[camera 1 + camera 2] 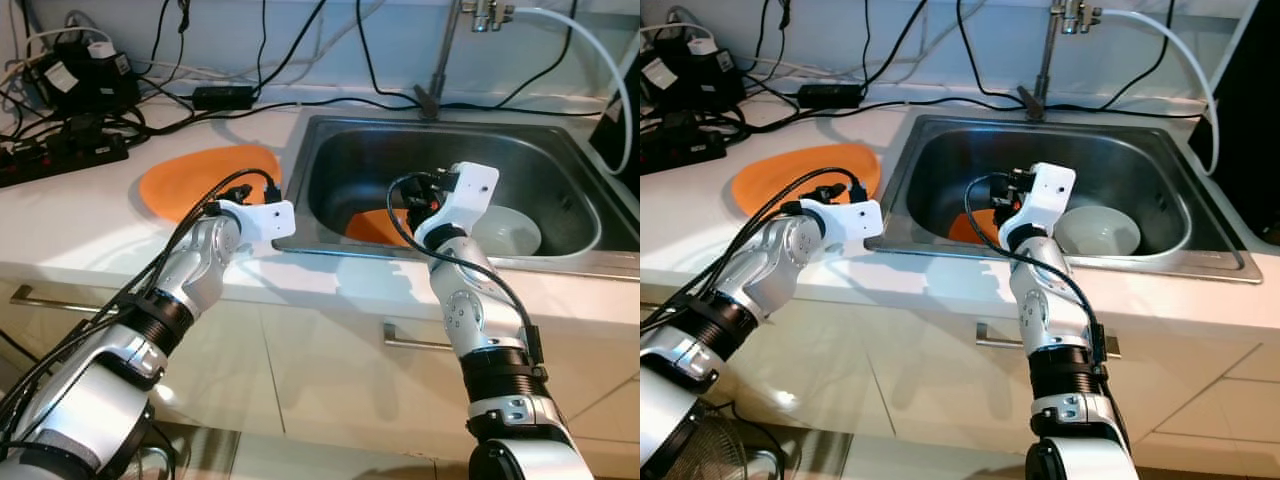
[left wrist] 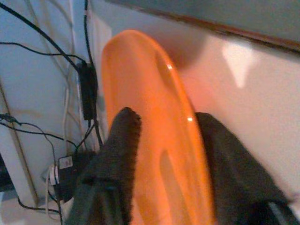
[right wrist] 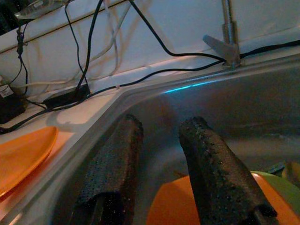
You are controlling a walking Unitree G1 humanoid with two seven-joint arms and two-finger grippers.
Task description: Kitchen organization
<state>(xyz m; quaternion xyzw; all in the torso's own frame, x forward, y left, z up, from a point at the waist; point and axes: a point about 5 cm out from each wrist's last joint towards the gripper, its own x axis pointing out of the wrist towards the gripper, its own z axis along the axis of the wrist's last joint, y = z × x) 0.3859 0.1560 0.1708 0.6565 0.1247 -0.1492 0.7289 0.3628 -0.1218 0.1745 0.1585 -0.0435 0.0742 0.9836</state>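
the sink (image 1: 330, 150) sits in the white counter, and everything here is told from it. on the counter just left of the sink lies a flat orange plate (image 1: 205, 175). the left gripper (image 2: 164, 154) is at the near edge of that plate, close to the sink's front left corner, with one black finger on each side of the rim — whether they have the plate pinched i cannot tell. the left arm reaches up from low down, bent at the elbow.

inside the sink, by the front wall, lies another orange dish (image 1: 375, 228), with a white bowl (image 1: 508, 230) to its right. the right gripper (image 3: 161, 159) hangs just above the orange dish, fingers a little apart and holding nothing. the right arm stands nearly straight up, wrist tipped over the sink's front edge.

to do this well, i think the right gripper should go down slowly and take the dish by its rim — not bump the bowl.
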